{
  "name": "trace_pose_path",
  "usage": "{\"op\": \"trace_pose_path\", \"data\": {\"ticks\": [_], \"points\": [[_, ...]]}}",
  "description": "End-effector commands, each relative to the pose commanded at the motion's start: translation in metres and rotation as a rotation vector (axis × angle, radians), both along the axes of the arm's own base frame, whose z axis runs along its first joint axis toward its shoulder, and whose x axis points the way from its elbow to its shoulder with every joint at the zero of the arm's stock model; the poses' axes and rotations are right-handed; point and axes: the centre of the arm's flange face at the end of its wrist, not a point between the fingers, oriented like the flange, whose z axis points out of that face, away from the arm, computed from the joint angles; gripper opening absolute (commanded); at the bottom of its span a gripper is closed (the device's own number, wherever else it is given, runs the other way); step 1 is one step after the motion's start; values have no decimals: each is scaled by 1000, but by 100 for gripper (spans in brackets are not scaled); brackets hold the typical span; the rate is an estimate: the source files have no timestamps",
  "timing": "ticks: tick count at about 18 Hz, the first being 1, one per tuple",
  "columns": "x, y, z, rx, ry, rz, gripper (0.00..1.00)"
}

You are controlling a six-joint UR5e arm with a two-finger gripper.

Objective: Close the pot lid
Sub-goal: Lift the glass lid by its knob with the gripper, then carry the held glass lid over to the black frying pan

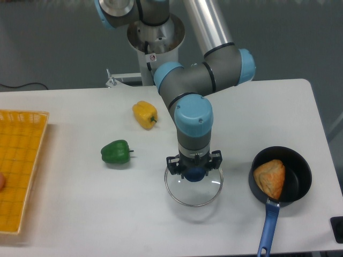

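Observation:
The glass lid, with a thin silver rim, hangs above the table's front middle. Its dark blue knob sits between my fingers. My gripper points straight down over the lid's centre and looks shut on the knob. The lid hangs clear of the table. The black pot stands to the right, apart from the lid. Its blue handle points toward the front edge. An orange-brown piece of food lies inside the pot.
A green pepper lies left of the lid and a yellow pepper lies behind it. A yellow basket stands at the left edge. A dark object sits at the front right corner.

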Motion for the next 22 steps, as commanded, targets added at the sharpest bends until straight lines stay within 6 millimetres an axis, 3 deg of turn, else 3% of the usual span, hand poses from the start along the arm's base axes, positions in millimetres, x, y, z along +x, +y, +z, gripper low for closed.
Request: {"op": "trace_pose_path", "data": {"ticks": [9, 15, 22], "points": [[-7, -6, 3, -5, -2, 13, 61], [-19, -11, 26, -19, -20, 29, 61], [-42, -33, 46, -25, -31, 68, 59]]}}
